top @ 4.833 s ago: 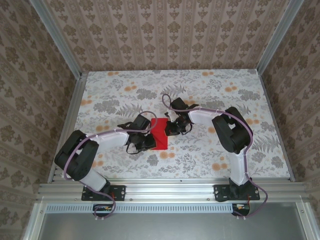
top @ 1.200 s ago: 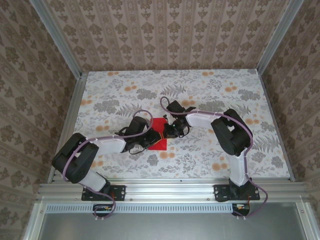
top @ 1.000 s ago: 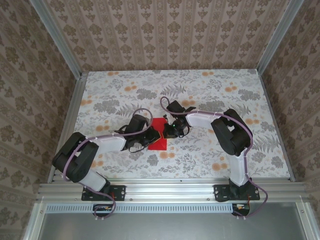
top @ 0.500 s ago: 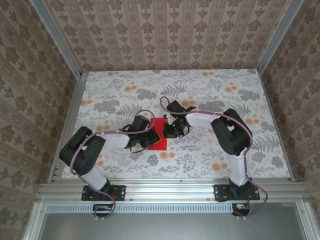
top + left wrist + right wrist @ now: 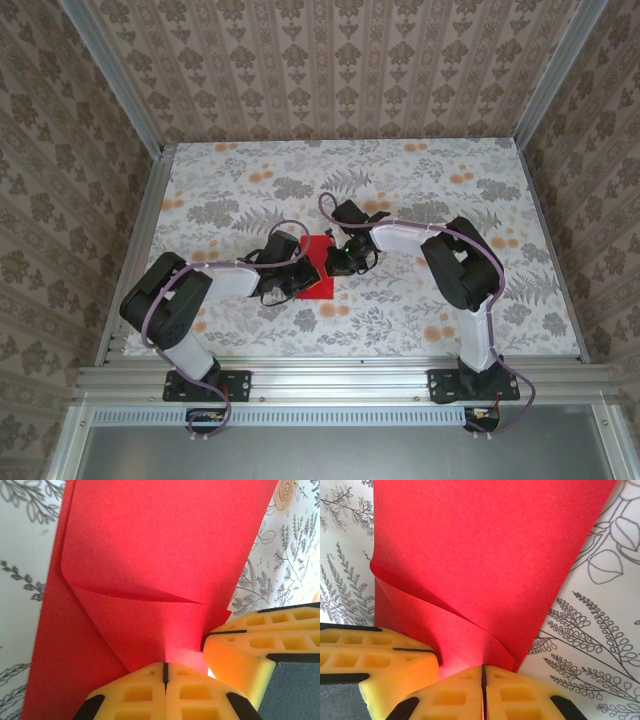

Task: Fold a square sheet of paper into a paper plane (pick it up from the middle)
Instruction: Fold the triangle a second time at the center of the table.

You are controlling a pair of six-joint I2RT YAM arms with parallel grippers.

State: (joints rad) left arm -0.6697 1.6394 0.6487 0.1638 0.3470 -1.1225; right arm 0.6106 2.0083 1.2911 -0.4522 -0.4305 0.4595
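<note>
left gripper [image 5: 300,277] and right gripper [image 5: 338,262] crowd red paper [image 5: 320,287], table [image 5: 430,190] open around, walls [image 5: 330,70] beyond

Floral-print table [image 5: 420,180]; patterned walls [image 5: 330,60]; aluminium frame [image 5: 340,378].

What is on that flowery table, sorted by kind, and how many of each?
Red paper sheet: 1, partly folded
Robot arms: 2, the left arm and the right arm
Yellow-fingered pincers: 2, the left pincer and the right pincer, both closed on the paper
Total: 5
</note>
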